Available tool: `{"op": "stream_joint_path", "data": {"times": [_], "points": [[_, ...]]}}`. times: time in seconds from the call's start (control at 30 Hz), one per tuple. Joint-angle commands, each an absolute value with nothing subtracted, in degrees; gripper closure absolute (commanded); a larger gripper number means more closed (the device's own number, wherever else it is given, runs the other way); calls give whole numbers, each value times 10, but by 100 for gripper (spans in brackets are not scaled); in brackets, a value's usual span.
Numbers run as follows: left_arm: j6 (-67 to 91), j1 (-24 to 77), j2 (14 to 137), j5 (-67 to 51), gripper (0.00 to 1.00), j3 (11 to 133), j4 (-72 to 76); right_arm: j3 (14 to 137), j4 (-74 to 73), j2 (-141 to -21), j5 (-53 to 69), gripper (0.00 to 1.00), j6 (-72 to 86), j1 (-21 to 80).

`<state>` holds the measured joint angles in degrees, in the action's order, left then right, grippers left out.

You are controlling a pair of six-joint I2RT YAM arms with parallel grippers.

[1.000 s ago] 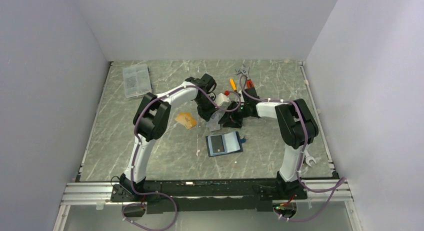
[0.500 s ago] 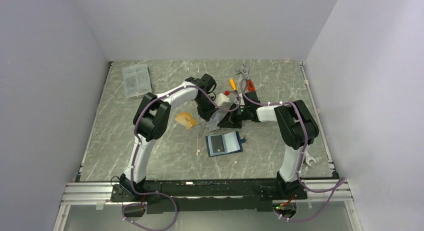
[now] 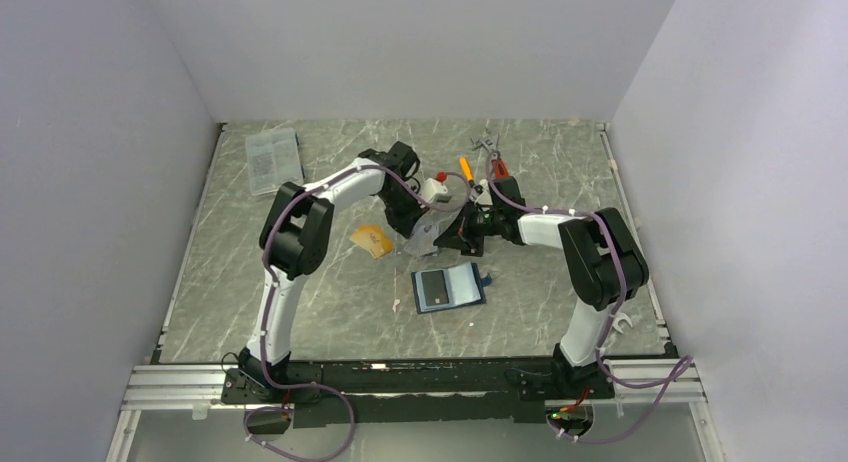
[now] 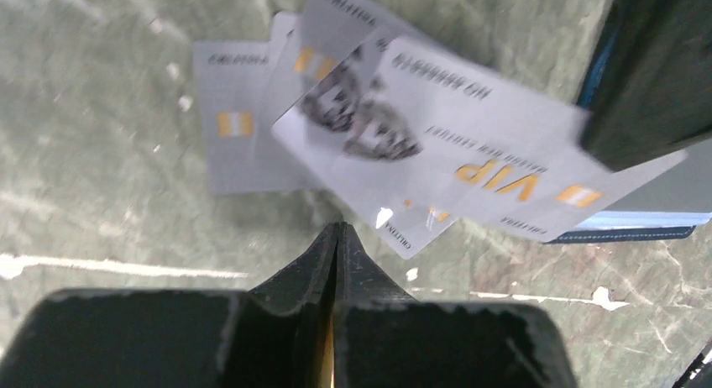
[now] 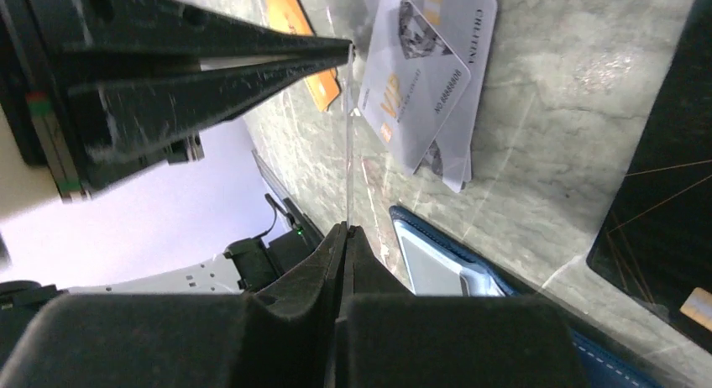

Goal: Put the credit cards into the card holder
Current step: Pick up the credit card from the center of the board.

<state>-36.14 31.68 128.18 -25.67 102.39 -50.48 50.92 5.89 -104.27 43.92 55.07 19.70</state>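
My right gripper (image 5: 344, 228) is shut on a silvery-white credit card (image 4: 453, 128), which shows edge-on (image 5: 348, 136) in the right wrist view. That card hangs tilted above the table (image 3: 428, 238). My left gripper (image 4: 337, 226) is shut, its tips right at the card's lower edge. I cannot tell whether they pinch it. More silvery cards (image 4: 227, 128) lie on the table below, and an orange card (image 3: 372, 241) lies to the left. The card holder (image 3: 450, 285) lies open nearer the arms with a black card (image 3: 433, 287) on its left half.
A clear compartment box (image 3: 273, 160) sits at the back left. An orange-handled screwdriver (image 3: 465, 169) and pliers (image 3: 490, 152) lie behind the grippers. Black cards (image 5: 663, 195) lie beside the wallet's blue edge (image 5: 437, 262). A wrench (image 3: 620, 322) lies near the right arm.
My right gripper has closed onto the silvery card. The left arm has drawn slightly back and left, and the card now stands tilted between the two grippers.
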Motion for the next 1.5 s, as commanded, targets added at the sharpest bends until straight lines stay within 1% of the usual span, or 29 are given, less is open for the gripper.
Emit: {"op": "stream_joint_path", "data": {"times": [0.0, 0.13, 0.3, 0.5, 0.6, 0.67, 0.73, 0.87, 0.9, 0.97, 1.0, 1.03, 1.13, 1.23, 1.3, 1.47], "points": [[-344, 286, 1216, -286, 91, 1031, -520, 532, 26, -1011, 434, 100, 527, 197], [-335, 273, 1176, -307, 83, 1034, -528, 558, -16, -1008, 426, 100, 497, 197], [-317, 268, 1152, -348, 80, 1026, -532, 588, -79, -988, 405, 100, 443, 197], [-293, 239, 1127, -425, 78, 1006, -531, 650, -286, -928, 281, 100, 306, 204], [-294, 218, 1121, -454, 78, 1005, -545, 645, -351, -883, 240, 100, 272, 208], [-291, 205, 1116, -474, 78, 995, -546, 625, -358, -851, 241, 100, 267, 212], [-279, 196, 1107, -511, 78, 975, -535, 594, -330, -818, 264, 100, 275, 214], [-253, 185, 1105, -649, 77, 958, -550, 538, -222, -740, 333, 100, 300, 214], [-246, 185, 1104, -685, 74, 955, -554, 532, -197, -726, 352, 100, 304, 214], [-225, 185, 1098, -744, 59, 945, -550, 530, -162, -703, 375, 100, 309, 214], [-203, 185, 1093, -765, 14, 937, -533, 530, -145, -694, 384, 100, 311, 214], [-177, 185, 1087, -787, 2, 930, -515, 530, -130, -685, 394, 100, 313, 214], [-76, 186, 1061, -825, 1, 908, -423, 532, -92, -664, 422, 100, 320, 215], [56, 189, 1020, -837, 1, 864, -283, 540, -74, -659, 436, 100, 328, 214], [137, 193, 994, -845, 1, 837, -179, 541, -37, -659, 450, 100, 350, 214], [248, 206, 970, -853, 1, 807, -33, 531, 64, -664, 481, 100, 416, 214]]}}
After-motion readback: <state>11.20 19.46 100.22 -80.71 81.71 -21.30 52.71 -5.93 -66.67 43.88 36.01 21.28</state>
